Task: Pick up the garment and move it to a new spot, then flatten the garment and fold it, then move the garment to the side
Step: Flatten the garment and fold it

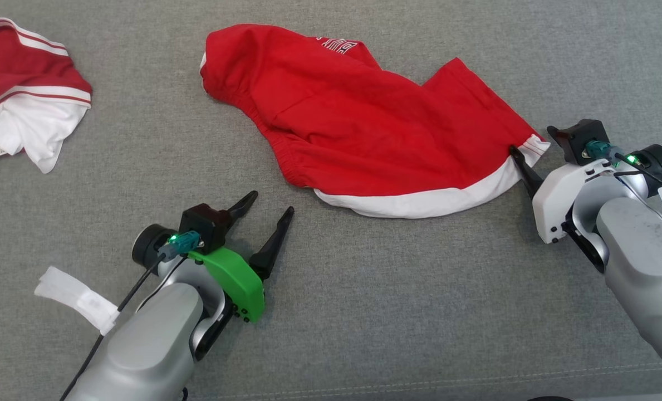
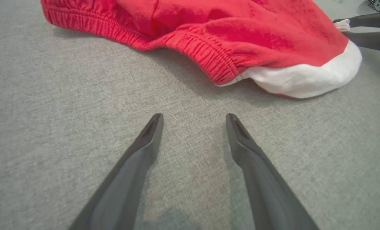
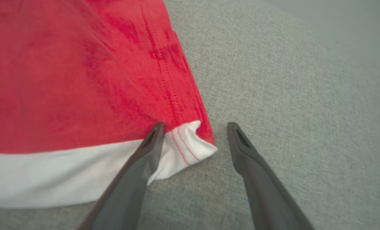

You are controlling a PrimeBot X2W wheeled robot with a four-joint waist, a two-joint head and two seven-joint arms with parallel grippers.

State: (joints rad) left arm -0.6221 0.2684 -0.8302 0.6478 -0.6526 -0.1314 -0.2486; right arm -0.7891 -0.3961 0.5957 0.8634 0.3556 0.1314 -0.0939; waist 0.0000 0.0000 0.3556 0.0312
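Note:
The garment is a pair of red shorts with a white hem, lying rumpled on the grey cloth surface. My left gripper stands open on bare cloth, a short way in front of the elastic waistband; nothing is between its fingers. My right gripper is open at the garment's right corner. In the right wrist view the white hem corner lies between the open jaws of the right gripper, with the left finger resting over the cloth.
A second red-and-white garment lies bunched at the far left. Bare grey surface stretches between my arms, with a seam near the front edge. The right gripper's dark fingers show beyond the shorts in the left wrist view.

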